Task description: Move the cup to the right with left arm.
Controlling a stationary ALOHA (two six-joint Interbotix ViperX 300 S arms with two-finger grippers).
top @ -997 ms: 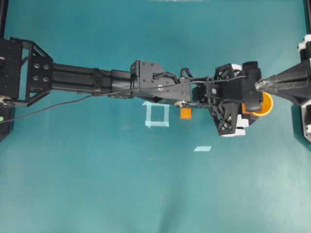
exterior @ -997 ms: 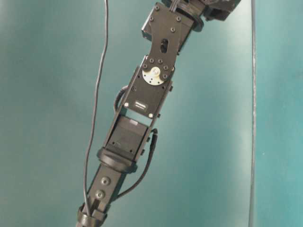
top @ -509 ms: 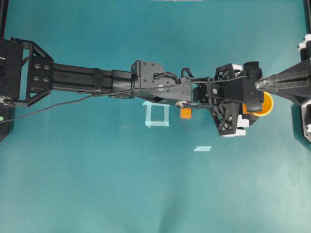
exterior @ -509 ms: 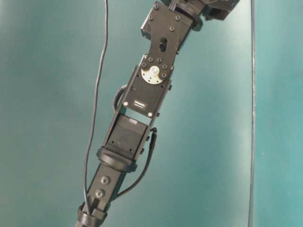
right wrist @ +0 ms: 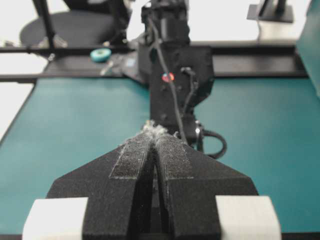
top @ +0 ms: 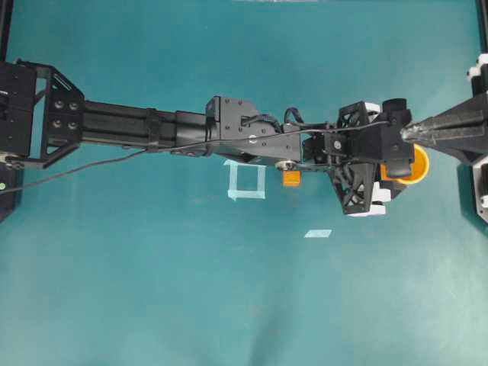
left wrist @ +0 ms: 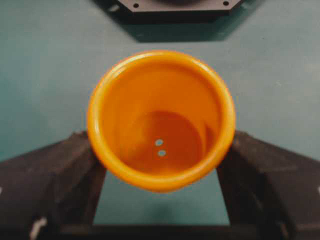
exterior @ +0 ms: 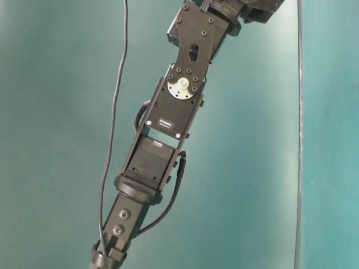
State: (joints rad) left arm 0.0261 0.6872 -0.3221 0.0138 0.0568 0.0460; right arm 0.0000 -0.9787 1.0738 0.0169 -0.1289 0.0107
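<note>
Change: left gripper [left wrist: 160,200] and cup [left wrist: 161,120] hold the same spot as before.
Left fingers [left wrist: 55,175]: clamped on the cup's sides.
Right gripper [right wrist: 155,145]: pressed closed.
Orange cube [top: 290,178]: well to the left of the left fingers.

left gripper [top: 390,162] | wrist still | cup [top: 417,164] unmoved

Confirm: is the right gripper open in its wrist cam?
No, the right gripper's fingers are pressed together with nothing between them.

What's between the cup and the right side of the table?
The right gripper, fingers together, points at the cup from the right, its tip just above the rim in the overhead view. The left gripper flanks the cup.
</note>
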